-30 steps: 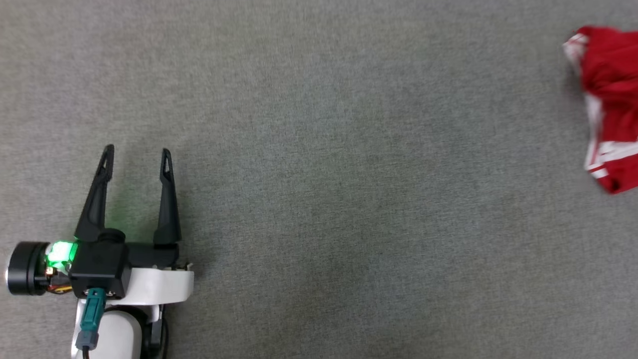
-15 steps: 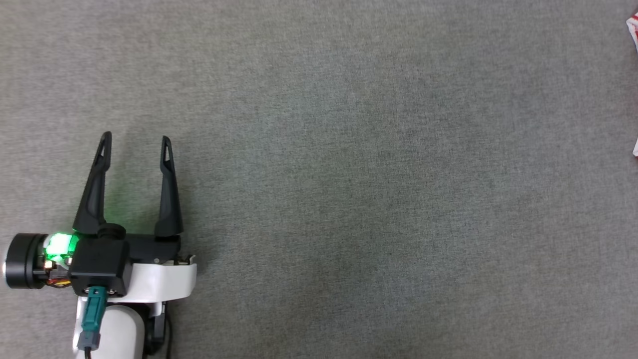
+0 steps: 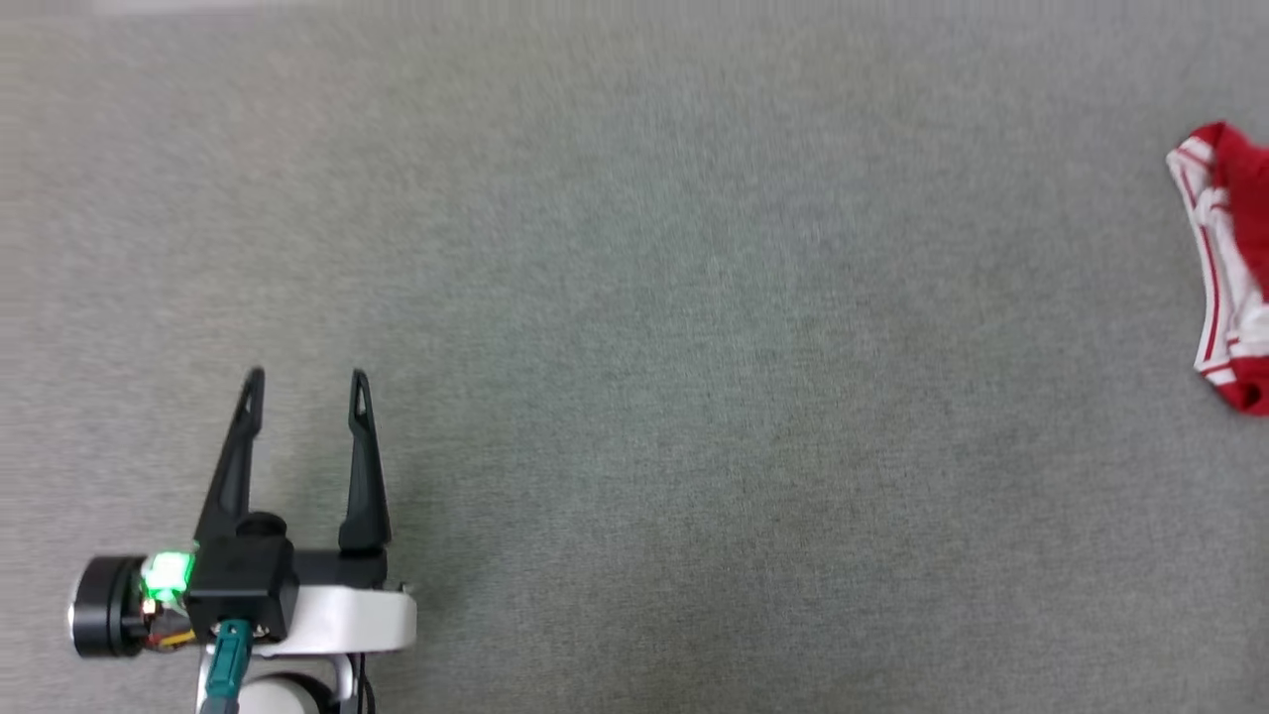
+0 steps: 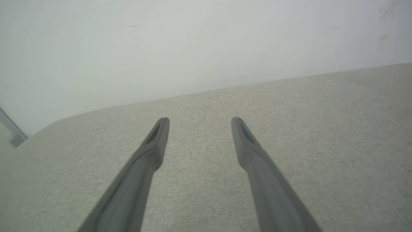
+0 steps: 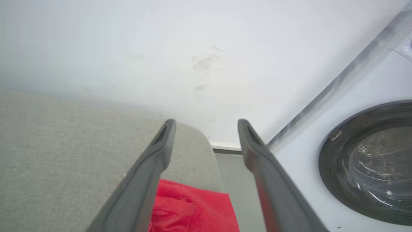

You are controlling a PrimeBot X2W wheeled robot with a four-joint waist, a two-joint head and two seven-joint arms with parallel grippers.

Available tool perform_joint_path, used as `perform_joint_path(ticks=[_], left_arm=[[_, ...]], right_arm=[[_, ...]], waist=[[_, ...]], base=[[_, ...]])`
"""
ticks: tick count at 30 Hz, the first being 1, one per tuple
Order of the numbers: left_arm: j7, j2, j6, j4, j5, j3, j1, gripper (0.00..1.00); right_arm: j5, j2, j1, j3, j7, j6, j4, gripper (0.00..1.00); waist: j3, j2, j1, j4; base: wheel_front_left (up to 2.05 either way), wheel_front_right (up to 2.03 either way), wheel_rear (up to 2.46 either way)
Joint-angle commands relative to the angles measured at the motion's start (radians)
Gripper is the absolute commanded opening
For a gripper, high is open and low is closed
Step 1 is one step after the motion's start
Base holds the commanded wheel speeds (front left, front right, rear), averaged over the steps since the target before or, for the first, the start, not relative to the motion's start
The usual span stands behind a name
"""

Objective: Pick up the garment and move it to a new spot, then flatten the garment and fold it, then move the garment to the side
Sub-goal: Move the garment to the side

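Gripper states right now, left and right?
Left gripper: open, empty.
Right gripper: open, empty; the garment lies beneath its fingers.

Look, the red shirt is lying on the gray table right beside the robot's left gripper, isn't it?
Not beside it. The garment does lie on the gray table, but far from the left gripper: the head view shows it at the right edge, with the gripper at the lower left.
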Motion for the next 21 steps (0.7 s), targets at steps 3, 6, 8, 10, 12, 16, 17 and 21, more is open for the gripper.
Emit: perform_joint_path(ticks=[3, 6, 8, 10, 12, 16, 17, 21], left_arm=[[-0.003, -0.009, -0.003, 0.016, -0.010, 0.002, 0.042, 1.00], [-0.003, -0.014, -0.007, 0.035, -0.014, 0.003, 0.065, 1.00], [-0.002, -0.015, -0.014, 0.051, -0.015, 0.002, 0.078, 1.00], [-0.002, -0.017, -0.017, 0.065, -0.017, 0.003, 0.090, 1.00], [-0.003, -0.018, -0.023, 0.081, -0.018, 0.005, 0.100, 1.00], [-0.002, -0.024, -0.028, 0.103, -0.020, 0.005, 0.126, 1.00], [-0.002, -0.026, -0.029, 0.107, -0.020, 0.006, 0.133, 1.00], [-0.003, -0.037, -0.039, 0.127, -0.015, 0.000, 0.164, 1.00]], right_arm=[[-0.024, 0.059, 0.043, 0.012, -0.087, -0.002, -0.066, 1.00], [-0.053, 0.116, 0.085, 0.026, -0.164, -0.002, -0.133, 1.00], [-0.075, 0.156, 0.120, 0.032, -0.211, -0.002, -0.172, 1.00], [-0.090, 0.199, 0.158, 0.047, -0.254, -0.002, -0.202, 1.00], [-0.107, 0.242, 0.194, 0.058, -0.299, -0.002, -0.227, 1.00], [-0.131, 0.326, 0.283, 0.099, -0.354, -0.002, -0.250, 1.00], [-0.136, 0.344, 0.302, 0.109, -0.361, -0.002, -0.256, 1.00], [-0.134, 0.441, 0.431, 0.144, -0.380, -0.002, -0.247, 1.00]], waist=[[-0.104, 0.0000, 0.0000, 0.037], [-0.152, 0.0000, 0.0000, 0.057], [-0.182, 0.0000, 0.0000, 0.072], [-0.212, 0.0000, 0.0000, 0.085], [-0.238, 0.0000, 0.0000, 0.095], [-0.288, 0.0000, 0.0000, 0.113], [-0.298, 0.0000, 0.0000, 0.115], [-0.355, 0.0000, 0.0000, 0.135]], base=[[0.00, 0.00, 0.00], [0.00, 0.00, 0.00], [0.00, 0.00, 0.00], [0.00, 0.00, 0.00], [0.00, 0.00, 0.00], [0.00, 0.00, 0.00], [0.00, 0.00, 0.00], [0.00, 0.00, 0.00]])
